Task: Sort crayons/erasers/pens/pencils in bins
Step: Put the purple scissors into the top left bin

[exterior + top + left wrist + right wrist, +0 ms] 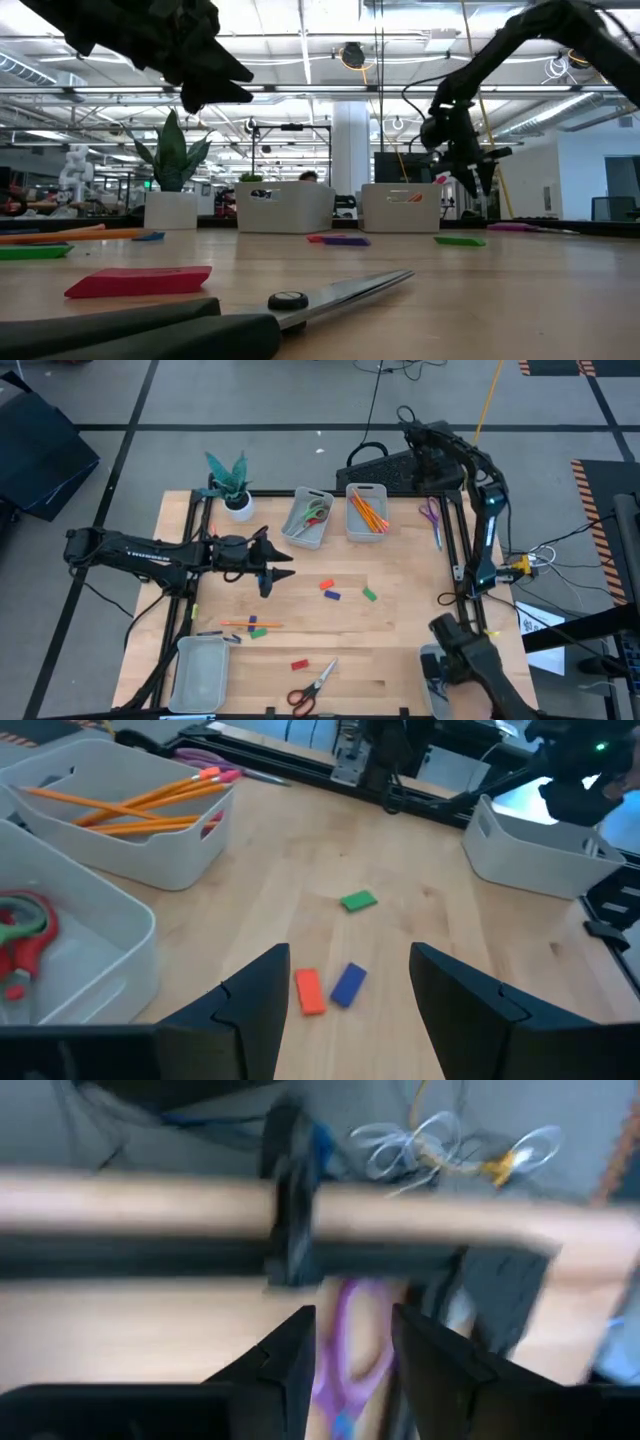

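**Loose erasers, two loose pencils, four bins counted**

Altogether, four bins are seen in the high view. Two stand side by side at the table's far edge: one [308,518] is loaded with red- and green-handled scissors, the other [367,513] with a bundle of orange pencils [368,513], whose exact number cannot be told. A third bin [199,673] sits at the near left corner and nothing can be made out inside it. The fourth [432,678] lies at the near right corner, largely hidden by a person's arm.

At least six loose erasers are counted on the wood: a red one [326,585] and a blue one [333,596] close together at mid-table, a green one [369,594] a little to their right, a green one and a blue one near the left side, and a red one [298,664] toward the near edge. One of the loose pencils [238,624] is laid just beside the left green eraser, with the left blue eraser [252,619] touching or nearly touching it.

Red-handled scissors [311,687] are left near the front edge, purple ones [432,517] at the far right.

The left gripper [277,571] is held above the table left of the mid-table erasers, its fingers spread and nothing between them. The right gripper [352,1348] is poised over the purple scissors, fingers parted, gripping nothing.
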Robot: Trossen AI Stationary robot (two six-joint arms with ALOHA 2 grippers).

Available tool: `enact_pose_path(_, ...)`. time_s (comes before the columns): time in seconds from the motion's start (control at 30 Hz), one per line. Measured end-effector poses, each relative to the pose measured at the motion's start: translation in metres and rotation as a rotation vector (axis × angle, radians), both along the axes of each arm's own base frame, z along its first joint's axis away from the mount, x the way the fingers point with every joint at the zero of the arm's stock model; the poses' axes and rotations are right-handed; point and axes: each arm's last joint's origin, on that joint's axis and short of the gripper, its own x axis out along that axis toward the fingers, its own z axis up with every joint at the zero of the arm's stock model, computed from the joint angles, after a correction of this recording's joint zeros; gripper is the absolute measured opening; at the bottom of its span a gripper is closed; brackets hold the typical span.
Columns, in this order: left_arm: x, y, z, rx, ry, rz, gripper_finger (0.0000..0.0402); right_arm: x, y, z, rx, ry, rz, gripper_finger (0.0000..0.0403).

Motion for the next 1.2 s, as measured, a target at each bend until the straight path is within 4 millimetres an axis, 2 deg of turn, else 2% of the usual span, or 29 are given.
enact_pose_path(0.1, 0.0, 0.006, 0.0, -0.011, 0.0, 0.025, 0.0209, -0.006, -0.017, -0.003, 0.06, 0.03, 0.041, 0.0125)
enact_pose_path(0.2, -0.001, 0.018, 0.0, -0.004, 0.0, 0.071, 0.0209, -0.017, -0.021, -0.014, 0.166, 0.049, 0.016, 0.0125)
enact_pose_path(0.27, -0.002, 0.028, 0.002, -0.002, -0.003, 0.108, 0.0209, -0.019, -0.021, -0.019, 0.202, 0.0, 0.011, 0.0126)
enact_pose_path(0.4, -0.005, 0.047, 0.005, -0.002, -0.016, 0.131, 0.0209, -0.013, -0.013, -0.02, 0.228, -0.002, 0.055, 0.0136)
enact_pose_path(0.53, -0.009, 0.061, 0.007, 0.003, -0.022, 0.162, 0.0209, 0.001, 0.006, -0.007, 0.203, -0.001, 0.099, 0.0157)
enact_pose_path(0.67, -0.012, 0.07, 0.007, 0.017, -0.018, 0.199, 0.0209, 0.023, 0.042, 0.0, 0.113, 0.052, 0.168, 0.0175)
enact_pose_path(0.87, -0.011, 0.07, 0.006, 0.048, -0.011, 0.183, 0.0209, 0.037, 0.128, -0.004, 0.018, 0.135, 0.215, 0.018)
enact_pose_path(1.03, -0.008, 0.071, 0.002, 0.086, 0.015, 0.17, 0.0209, 0.033, 0.202, -0.018, -0.069, 0.116, 0.187, 0.0177)
enact_pose_path(1.2, -0.005, 0.072, -0.004, 0.099, 0.041, 0.17, 0.0209, 0.016, 0.255, -0.028, -0.206, 0.037, 0.063, 0.0168)
